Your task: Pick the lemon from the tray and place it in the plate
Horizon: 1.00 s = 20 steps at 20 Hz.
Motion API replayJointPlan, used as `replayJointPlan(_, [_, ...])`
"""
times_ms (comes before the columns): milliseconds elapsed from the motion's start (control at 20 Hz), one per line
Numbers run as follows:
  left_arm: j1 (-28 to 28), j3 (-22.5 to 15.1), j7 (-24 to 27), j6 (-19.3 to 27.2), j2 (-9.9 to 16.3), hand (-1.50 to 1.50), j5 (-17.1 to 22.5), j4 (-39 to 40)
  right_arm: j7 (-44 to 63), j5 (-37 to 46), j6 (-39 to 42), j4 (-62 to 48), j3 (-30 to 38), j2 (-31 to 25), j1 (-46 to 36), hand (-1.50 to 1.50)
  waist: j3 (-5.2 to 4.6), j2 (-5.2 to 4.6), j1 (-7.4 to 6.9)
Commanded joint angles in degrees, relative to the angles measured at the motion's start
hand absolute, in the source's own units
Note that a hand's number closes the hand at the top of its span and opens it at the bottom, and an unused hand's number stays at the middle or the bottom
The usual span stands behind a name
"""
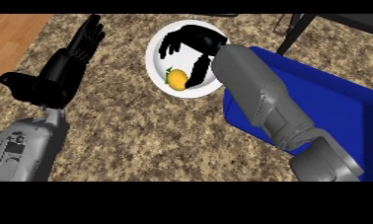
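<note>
A yellow lemon (175, 79) lies on the white plate (157, 62), toward its near side. My right hand (195, 40) hovers over the plate with its fingers spread and relaxed, and its thumb (198, 72) points down and touches the lemon's right side. The fingers do not wrap the lemon. The blue tray (328, 104) sits at the right, partly covered by my right forearm. My left hand (73, 55) rests open at the left, fingers straight and pointing away, well apart from the plate.
The counter top is speckled brown stone, with a wooden strip (18, 33) at the far left. A dark frame (291, 30) stands at the back right beyond the tray.
</note>
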<state>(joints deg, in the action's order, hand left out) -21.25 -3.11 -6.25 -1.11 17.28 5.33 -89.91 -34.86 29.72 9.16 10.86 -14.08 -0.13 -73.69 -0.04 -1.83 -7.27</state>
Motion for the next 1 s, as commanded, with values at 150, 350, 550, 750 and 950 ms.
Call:
replayJointPlan(150, [-1.2, -0.7, 0.2, 0.2, -1.4, 0.0, -0.7, 1.2, -2.1, -8.2, 2.0, 1.8, 2.8, 0.1, 2.1, -1.5, 0.05, -0.25, -1.25])
replayJointPlan(350, [-2.0, 0.4, -1.6, -0.4, -0.1, 0.0, 0.0, 0.4, -0.5, -15.1, 4.2, 1.4, 7.0, 0.1, 1.0, -1.5, 0.06, 0.16, -0.77])
replayJointPlan(550, [0.0, 1.5, 0.4, -0.4, -0.4, 0.0, 0.6, 0.7, 0.7, -19.6, 9.9, -0.8, 11.0, 0.1, -1.5, -1.5, 0.03, 0.32, 1.46])
replayJointPlan(750, [-0.6, 0.2, -2.6, 0.9, -1.1, 0.0, -0.7, -1.4, 2.5, -21.0, 9.6, -3.8, 14.3, -1.3, -3.0, -1.5, 0.07, -0.08, 1.79])
replayJointPlan(950, [-0.1, 2.4, 1.2, 0.1, 0.0, 0.0, -0.5, 1.7, 2.1, -23.1, 13.7, -4.6, 16.9, -7.0, -3.7, -1.5, 0.03, -0.81, 1.95])
